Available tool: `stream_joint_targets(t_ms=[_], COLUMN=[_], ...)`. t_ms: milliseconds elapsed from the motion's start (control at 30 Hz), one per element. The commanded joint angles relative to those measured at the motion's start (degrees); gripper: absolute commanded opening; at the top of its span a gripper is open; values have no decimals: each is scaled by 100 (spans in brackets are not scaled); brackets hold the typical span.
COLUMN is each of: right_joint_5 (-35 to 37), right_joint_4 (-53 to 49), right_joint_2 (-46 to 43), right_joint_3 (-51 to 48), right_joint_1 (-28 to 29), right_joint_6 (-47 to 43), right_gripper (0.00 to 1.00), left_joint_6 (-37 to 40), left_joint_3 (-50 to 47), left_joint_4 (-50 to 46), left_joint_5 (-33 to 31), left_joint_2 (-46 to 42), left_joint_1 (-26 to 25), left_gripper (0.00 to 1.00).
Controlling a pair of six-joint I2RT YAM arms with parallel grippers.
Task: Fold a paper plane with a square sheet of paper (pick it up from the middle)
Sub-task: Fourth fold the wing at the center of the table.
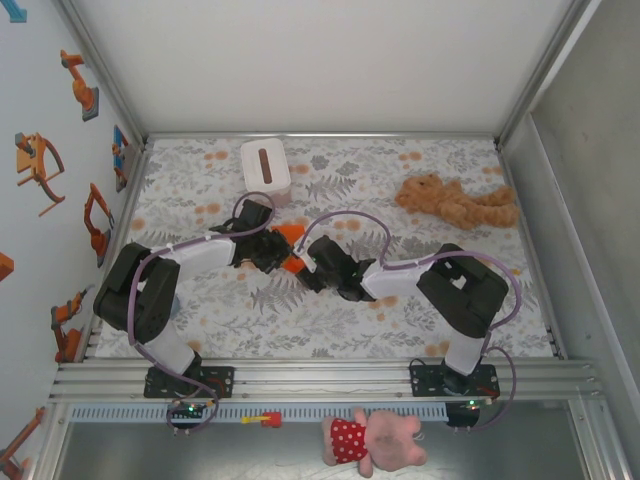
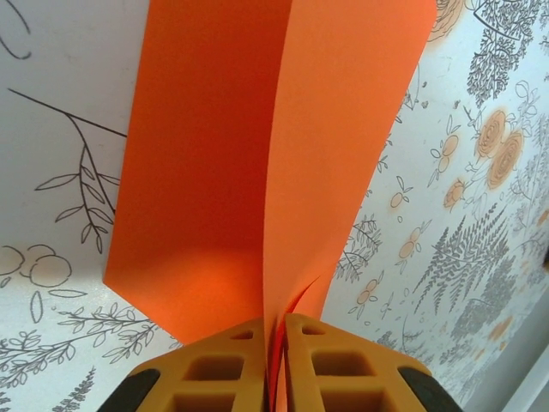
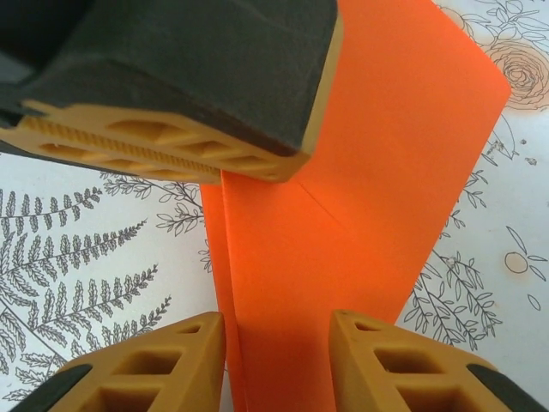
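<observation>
Left hand pinches the folded square sheet of paper; right hand, half open, straddles it, perhaps touching.

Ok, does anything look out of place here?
A pink plush toy lies off the table, on the grey ledge past the front rail, while the tan plush toy sits on it. Nothing else stands out.

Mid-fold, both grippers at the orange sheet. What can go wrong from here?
The left gripper pinches the square sheet of paper at just one edge, and the layers splay apart beyond it, so the sheet may slip or the crease drift.
The right gripper stands open over the paper, close to the left gripper's fingers. Closing could bump them or crumple the sheet.
</observation>
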Motion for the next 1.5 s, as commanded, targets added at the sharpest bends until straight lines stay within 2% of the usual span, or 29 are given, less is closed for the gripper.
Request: stream_joint_targets(t_ms=[0,300,433,567,933,1100,1267,1467], right_joint_5=[241,67,78,54,-17,9,-8,105], right_joint_4=[201,355,448,468,499,499,408,332], right_joint_2=[-108,-191,-266,-285,-245,-220,-186,-36], right_joint_3=[-162,-318,-386,-404,-443,-439,-350,-159], right_joint_1=[47,50,47,47,45,47,44,52], right_joint_6=[-103,-321,-355,-383,-446,-449,-354,-22], right_gripper=[30,18,16,16,16,16,21,24], left_joint_6=[-97,-115,-56,67,86,82,61,-18], left_joint_3=[135,95,78,124,263,293,248,192], left_joint_4=[-169,-149,-141,-140,96,90,71,76], left_joint_5=[108,235,306,456,880,909,912,848], left_joint_2=[-204,-238,-172,-68,277,295,253,150], left_joint_1=[42,147,246,340,380,393,389,376], left_gripper=[12,13,17,26,30,23,10,8])
